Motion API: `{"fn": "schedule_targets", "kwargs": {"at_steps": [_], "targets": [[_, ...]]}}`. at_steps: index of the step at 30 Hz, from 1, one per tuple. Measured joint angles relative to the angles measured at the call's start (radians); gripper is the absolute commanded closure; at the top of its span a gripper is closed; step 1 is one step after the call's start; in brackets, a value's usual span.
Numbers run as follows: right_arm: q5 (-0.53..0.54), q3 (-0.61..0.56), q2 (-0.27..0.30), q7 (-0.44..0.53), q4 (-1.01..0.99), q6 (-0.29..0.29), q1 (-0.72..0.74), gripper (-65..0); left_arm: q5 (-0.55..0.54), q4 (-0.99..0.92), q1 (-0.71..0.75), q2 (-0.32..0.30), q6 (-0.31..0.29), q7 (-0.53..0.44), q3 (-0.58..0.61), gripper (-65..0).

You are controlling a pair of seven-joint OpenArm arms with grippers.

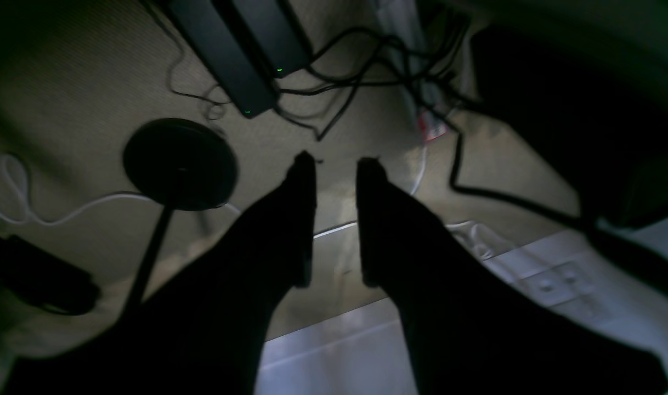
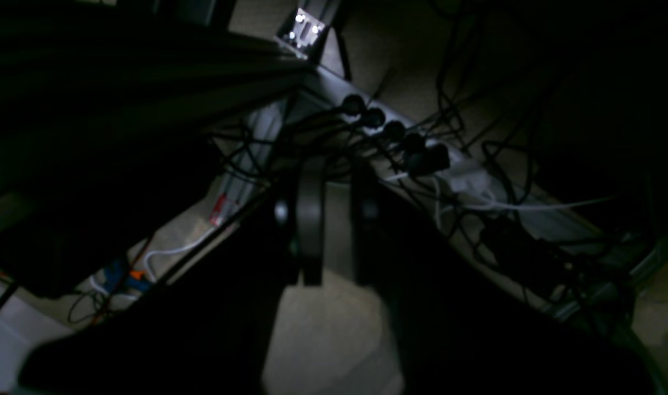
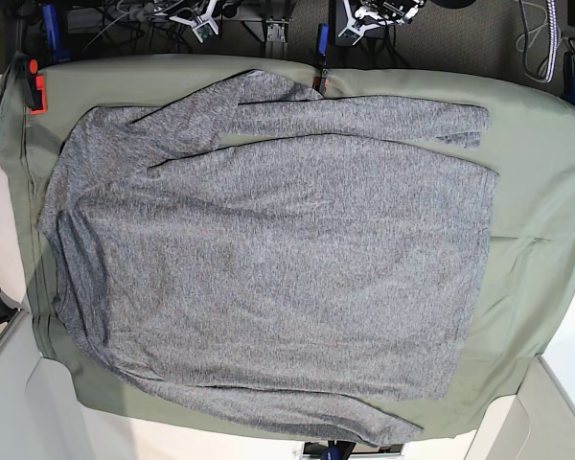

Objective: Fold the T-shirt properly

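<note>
The heather-grey T-shirt point(image 3: 268, 259) lies spread flat on the olive-green table cloth point(image 3: 541, 192) in the base view, collar to the left and hem to the right. One long sleeve point(image 3: 364, 115) lies across its top edge, the other point(image 3: 268, 407) along the bottom. No gripper touches it. In the left wrist view my left gripper point(image 1: 337, 160) hangs over the floor, fingers parted and empty. My right gripper point(image 2: 338, 175) also points at the floor beside the table, with a narrow gap between its dark fingers and nothing in it.
Orange clamps point(image 3: 36, 94) and blue clamps point(image 3: 321, 38) pin the cloth to the table edges. Arm mounts point(image 3: 374, 14) sit beyond the far edge. On the floor are a round black stand base point(image 1: 180, 164), power bricks point(image 1: 241, 49) and a plug strip point(image 2: 400, 137) with tangled cables.
</note>
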Motion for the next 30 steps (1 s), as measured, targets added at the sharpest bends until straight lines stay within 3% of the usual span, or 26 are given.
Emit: {"fn": "schedule_targets", "kwargs": {"at_steps": [3, 8, 10, 13, 15, 20, 24, 30], "targets": [[0.000, 0.000, 0.000, 0.013, 0.002, 0.000, 0.000, -7.8, 0.023, 0.000, 0.000, 0.000, 0.000, 0.000, 0.000, -6.2], [0.000, 0.000, 0.000, 0.013, 0.002, 0.001, 0.000, -7.9, 0.023, 0.000, 0.000, 0.000, 0.000, -0.020, 0.000, -6.3], [0.000, 0.000, 0.000, 0.013, 0.002, 0.002, 0.000, -8.6, 0.023, 0.000, 0.000, 0.000, 0.000, -0.033, 0.000, -13.0], [0.000, 0.000, 0.000, 0.014, 0.002, 0.002, 0.000, -16.8, 0.023, 0.001, 0.000, 0.000, 0.000, -0.034, 0.000, -26.2], [0.000, 0.000, 0.000, 0.014, 0.002, 0.002, 0.000, -21.4, 0.023, 0.001, 0.000, 0.000, 0.000, -0.034, 0.000, -26.8], [0.000, 0.000, 0.000, 0.015, 0.002, 0.002, 0.000, -21.7, 0.023, 0.001, 0.000, 0.000, -0.070, 0.007, 0.000, -26.7], [0.000, 0.000, 0.000, 0.017, 0.002, 0.002, -0.006, -21.7, 0.008, 0.015, 0.010, -0.005, -0.077, 0.035, 0.000, -26.7], [0.000, 0.000, 0.013, 0.018, 0.018, 0.002, -0.053, -21.7, -0.068, 0.174, 0.101, -0.074, -0.079, 0.034, -0.012, -26.7]]}}
